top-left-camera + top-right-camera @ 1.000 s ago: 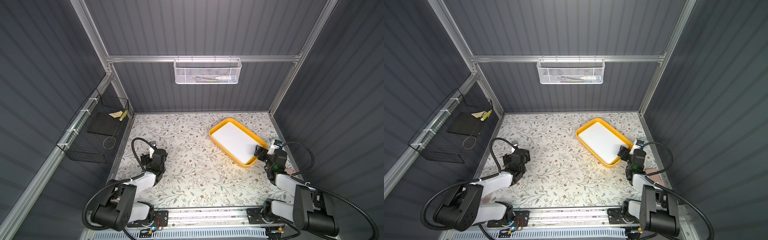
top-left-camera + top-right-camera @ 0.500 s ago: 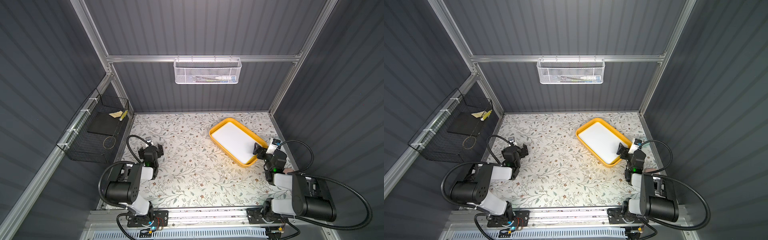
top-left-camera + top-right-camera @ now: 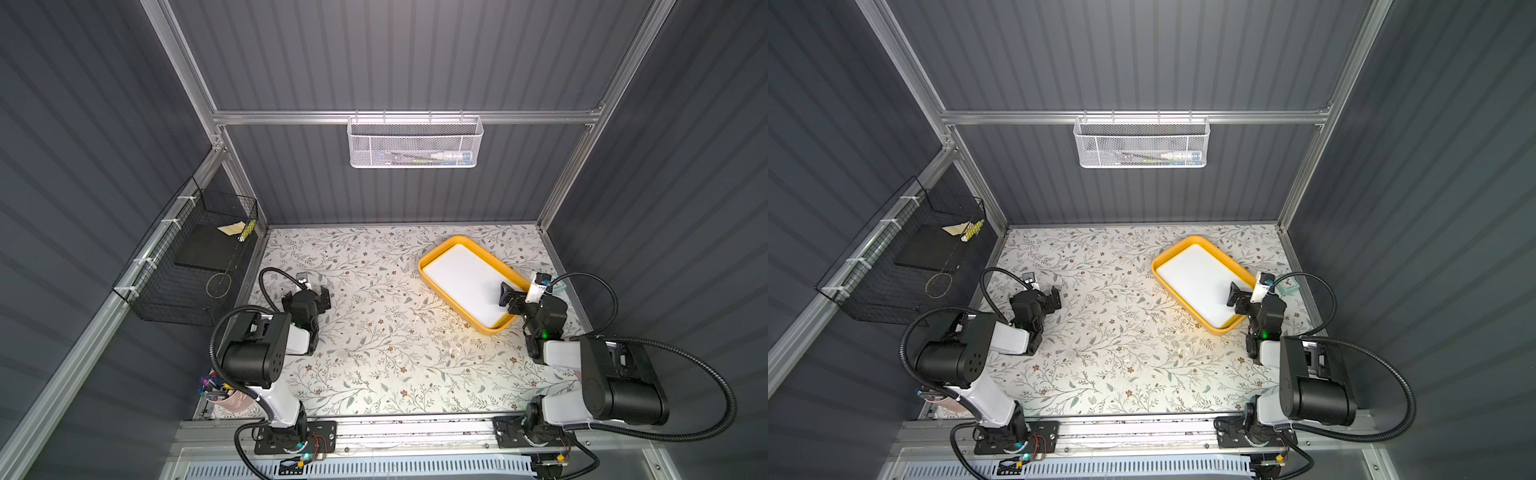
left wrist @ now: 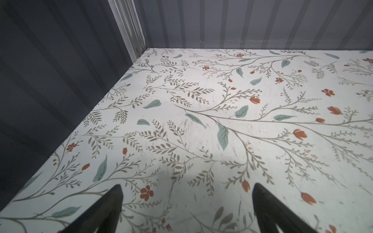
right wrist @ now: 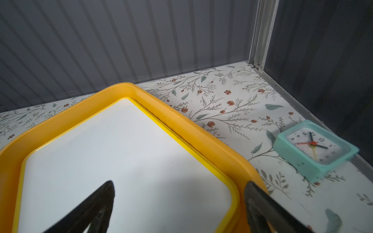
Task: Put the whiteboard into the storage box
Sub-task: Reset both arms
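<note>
White board [image 3: 465, 282] lies flat inside the yellow box [image 3: 490, 329], right of frame centre; left pincer [image 4: 187, 186] and right pincer [image 5: 179, 184] gape empty. Placement looks done; retreat next.

Left gripper [image 4: 187, 185] and right gripper [image 5: 179, 182] spread wide, arms seemingly tucked.

The storage box [image 5: 181, 125] is seen as smooth orange plastic, the whiteboard [image 5: 121, 157] as glossy white, and the surface [image 4: 201, 121] as matt, scuffed floral print.
</note>
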{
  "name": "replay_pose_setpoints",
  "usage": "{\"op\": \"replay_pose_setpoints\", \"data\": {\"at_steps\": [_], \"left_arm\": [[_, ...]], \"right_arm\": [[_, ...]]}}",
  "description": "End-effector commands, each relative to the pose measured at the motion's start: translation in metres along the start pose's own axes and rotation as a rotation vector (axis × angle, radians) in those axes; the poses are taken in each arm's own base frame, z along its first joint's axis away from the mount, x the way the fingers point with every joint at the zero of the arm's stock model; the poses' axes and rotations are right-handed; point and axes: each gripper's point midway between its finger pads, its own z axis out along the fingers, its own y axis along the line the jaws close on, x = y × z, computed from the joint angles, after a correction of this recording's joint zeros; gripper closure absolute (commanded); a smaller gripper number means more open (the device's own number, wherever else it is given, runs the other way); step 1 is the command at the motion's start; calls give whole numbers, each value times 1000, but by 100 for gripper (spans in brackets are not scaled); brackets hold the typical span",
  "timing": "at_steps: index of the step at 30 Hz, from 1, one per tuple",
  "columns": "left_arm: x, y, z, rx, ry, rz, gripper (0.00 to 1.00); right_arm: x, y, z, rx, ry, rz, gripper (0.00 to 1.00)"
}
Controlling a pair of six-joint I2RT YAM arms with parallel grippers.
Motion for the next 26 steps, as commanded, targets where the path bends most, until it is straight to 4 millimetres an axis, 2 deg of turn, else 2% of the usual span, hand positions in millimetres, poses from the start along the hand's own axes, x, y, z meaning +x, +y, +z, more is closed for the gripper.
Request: {"op": "replay_pose_setpoints", "data": {"at_steps": [1, 15, 19, 26], "left_arm": [[-1, 4, 3, -21, 4, 7, 0], [0, 4, 3, -21, 5, 7, 0], [-1, 4, 3, -21, 4, 6, 0], [-1, 4, 3, -21, 4, 5, 0]], "right_arm": [[-8, 0, 3, 7, -18, -25, 1], [-6, 1, 5, 28, -5, -38, 1], [-3, 18, 10, -59, 30, -83, 1], [-4, 18, 9, -56, 27, -85, 1]]}}
